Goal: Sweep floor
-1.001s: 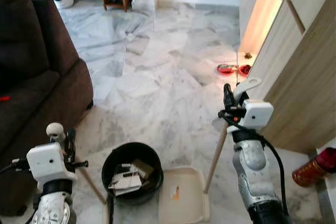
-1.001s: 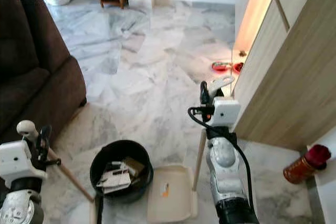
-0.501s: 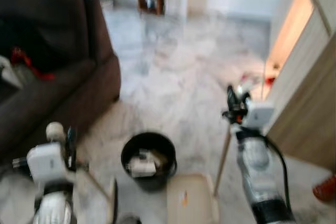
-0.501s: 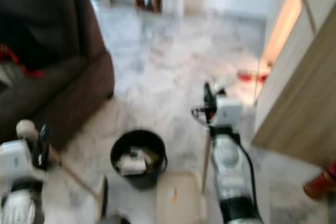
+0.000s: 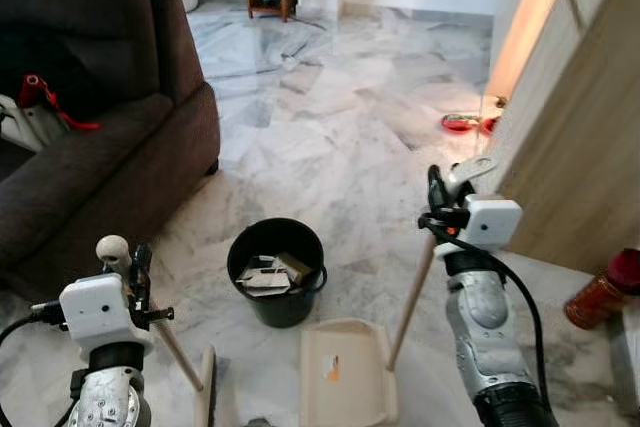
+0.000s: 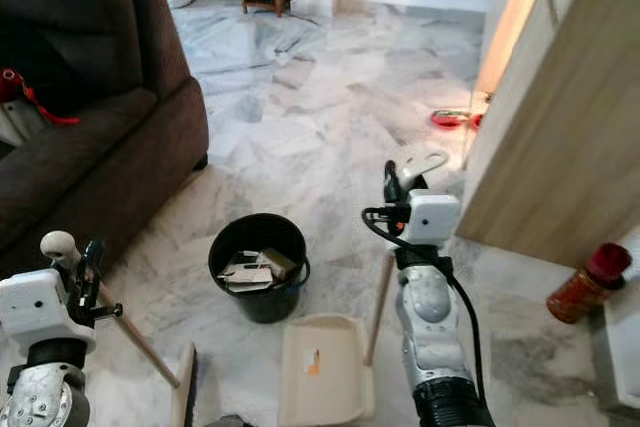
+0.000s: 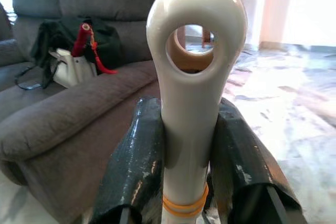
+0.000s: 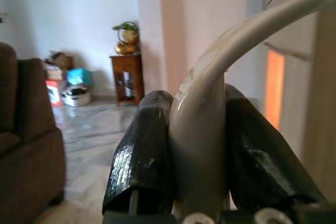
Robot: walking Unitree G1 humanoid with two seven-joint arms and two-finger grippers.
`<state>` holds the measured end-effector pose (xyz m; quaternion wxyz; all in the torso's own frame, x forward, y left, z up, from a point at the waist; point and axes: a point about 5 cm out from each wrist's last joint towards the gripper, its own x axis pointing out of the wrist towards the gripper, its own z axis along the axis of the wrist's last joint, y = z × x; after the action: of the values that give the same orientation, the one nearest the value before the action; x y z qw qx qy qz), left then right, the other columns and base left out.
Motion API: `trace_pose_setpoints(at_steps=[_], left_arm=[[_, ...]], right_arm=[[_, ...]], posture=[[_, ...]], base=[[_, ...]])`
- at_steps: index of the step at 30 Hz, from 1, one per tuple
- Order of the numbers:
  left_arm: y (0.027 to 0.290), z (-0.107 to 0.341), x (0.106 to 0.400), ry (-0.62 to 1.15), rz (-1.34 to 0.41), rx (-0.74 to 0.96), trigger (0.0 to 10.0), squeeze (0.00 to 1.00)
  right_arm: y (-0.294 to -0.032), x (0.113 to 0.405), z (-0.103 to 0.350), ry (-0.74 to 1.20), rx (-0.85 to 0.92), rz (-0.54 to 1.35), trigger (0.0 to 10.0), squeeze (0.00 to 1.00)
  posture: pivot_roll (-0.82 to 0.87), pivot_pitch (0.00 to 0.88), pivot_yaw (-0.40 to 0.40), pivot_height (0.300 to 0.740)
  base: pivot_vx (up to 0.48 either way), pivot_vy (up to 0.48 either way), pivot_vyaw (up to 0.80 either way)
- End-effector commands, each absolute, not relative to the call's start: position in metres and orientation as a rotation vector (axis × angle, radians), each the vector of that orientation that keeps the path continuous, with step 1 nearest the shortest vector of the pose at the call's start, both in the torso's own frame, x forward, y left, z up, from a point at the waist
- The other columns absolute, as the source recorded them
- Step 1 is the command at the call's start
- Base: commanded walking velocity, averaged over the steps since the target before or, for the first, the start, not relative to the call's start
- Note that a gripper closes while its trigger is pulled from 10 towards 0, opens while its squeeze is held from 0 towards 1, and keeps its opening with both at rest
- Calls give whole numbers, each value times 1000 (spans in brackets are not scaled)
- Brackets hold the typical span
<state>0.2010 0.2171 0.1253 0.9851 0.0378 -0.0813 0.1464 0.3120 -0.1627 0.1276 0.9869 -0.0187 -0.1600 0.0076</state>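
Round black bucket (image 5: 275, 269) farther off, grippers (image 7: 184, 145) (image 8: 197, 161) clamped on glossy handles

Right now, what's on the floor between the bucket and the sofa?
Nothing: bare marble floor between the bucket and the sofa, in both eye views.

Both arms are silver, mottled metal cylinders ending in dark collars. Each wrist carries a white, rounded box housing a camera, with small dark screw holes on its face. The right claw (image 5: 437, 190) and left claw (image 5: 137, 265) each have two long black fingers (image 7: 135, 169) with a scuffed, glossy surface. Black cables loop from each wrist box along the forearm.
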Motion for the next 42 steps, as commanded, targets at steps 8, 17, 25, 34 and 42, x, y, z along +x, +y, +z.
trace_pose_setpoints(at_steps=[8, 17, 25, 34, 42], left_arm=[[219, 134, 201, -210, 307, 93, 10000, 0], [219, 131, 203, -202, 308, 97, 10000, 0], [219, 132, 210, -211, 306, 87, 10000, 0], [217, 131, 219, -210, 274, 95, 10000, 0], [221, 134, 223, -207, 267, 116, 10000, 0]], right_arm=[[-159, 315, 136, -359, -33, 26, 10000, 0], [-161, 314, 135, -349, -36, 22, 10000, 0], [-168, 314, 135, -338, -30, 13, 10000, 0], [-171, 312, 128, -304, -21, -2, 10000, 0], [-175, 316, 131, -299, -15, -18, 10000, 0]], posture=[[43, 76, 13, 740], [33, 49, 9, 740], [25, 26, 8, 740], [7, 0, 21, 740], [17, 21, 18, 740]], base=[[-287, 0, 0], [-32, 0, 0], [0, 0, -552], [0, 0, -800], [0, 0, -800]])
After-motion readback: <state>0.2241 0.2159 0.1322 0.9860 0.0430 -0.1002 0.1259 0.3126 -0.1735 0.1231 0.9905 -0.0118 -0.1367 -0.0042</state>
